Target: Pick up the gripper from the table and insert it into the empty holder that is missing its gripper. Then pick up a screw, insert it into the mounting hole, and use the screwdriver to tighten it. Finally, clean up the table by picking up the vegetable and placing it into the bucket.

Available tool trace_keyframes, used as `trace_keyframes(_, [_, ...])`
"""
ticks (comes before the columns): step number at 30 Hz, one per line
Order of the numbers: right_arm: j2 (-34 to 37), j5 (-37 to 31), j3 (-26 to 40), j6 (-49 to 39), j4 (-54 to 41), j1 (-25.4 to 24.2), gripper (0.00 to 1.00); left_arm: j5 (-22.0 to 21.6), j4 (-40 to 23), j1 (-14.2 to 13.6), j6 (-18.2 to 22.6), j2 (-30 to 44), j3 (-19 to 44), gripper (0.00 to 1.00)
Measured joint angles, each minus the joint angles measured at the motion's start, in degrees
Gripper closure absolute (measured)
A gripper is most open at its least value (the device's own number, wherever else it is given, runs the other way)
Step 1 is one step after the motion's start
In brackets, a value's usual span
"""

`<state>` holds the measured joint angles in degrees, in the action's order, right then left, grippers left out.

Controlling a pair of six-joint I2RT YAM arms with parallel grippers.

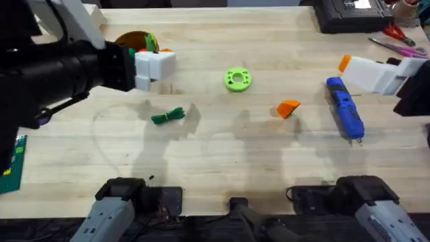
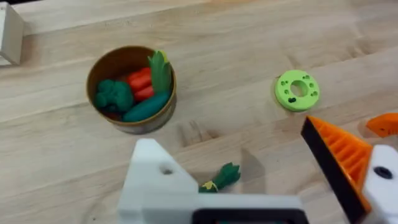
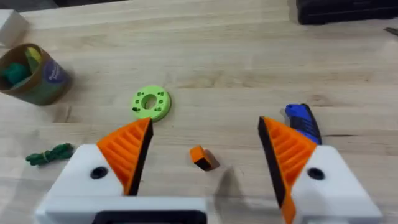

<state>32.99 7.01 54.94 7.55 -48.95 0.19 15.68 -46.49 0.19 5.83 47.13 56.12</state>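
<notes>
The orange gripper fin lies on the table, below my open right gripper, which carries two orange pads. The blue screwdriver lies just right of the fin. My left gripper hangs open near the bucket. One of its fingers is a bare white holder with a hole; the other has an orange pad. The green vegetable lies below the left gripper. The screw is on the bright-green disc.
A bright-green disc sits mid-table. Scissors and a black case lie at the far right corner. A beige box stands beyond the bucket. A green circuit board is at the left edge.
</notes>
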Motion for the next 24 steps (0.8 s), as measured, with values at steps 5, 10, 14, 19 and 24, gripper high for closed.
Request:
trace_keyframes(5, [0.0,0.0,0.0,0.0,0.0,0.0,0.017,1.29,9.1,-1.81,0.0,-3.4,-2.38,0.014])
trace_keyframes(10, [0.0,0.0,0.0,0.0,0.0,0.0,0.017,2.24,21.09,-4.06,0.0,-15.07,-13.37,0.014])
trace_keyframes(14, [0.0,0.0,0.0,0.0,0.0,0.0,0.017,6.26,33.14,-4.55,0.02,-31.71,-29.66,0.014])
trace_keyframes(19, [0.0,0.15,0.0,0.0,0.0,0.0,0.017,8.79,49.87,-4.55,0.02,-41.59,-47.48,0.013])
trace_keyframes(24, [0.0,0.15,0.0,0.0,0.0,0.0,0.017,9.51,55.8,-4.63,-0.05,-45.88,-55.62,0.014])
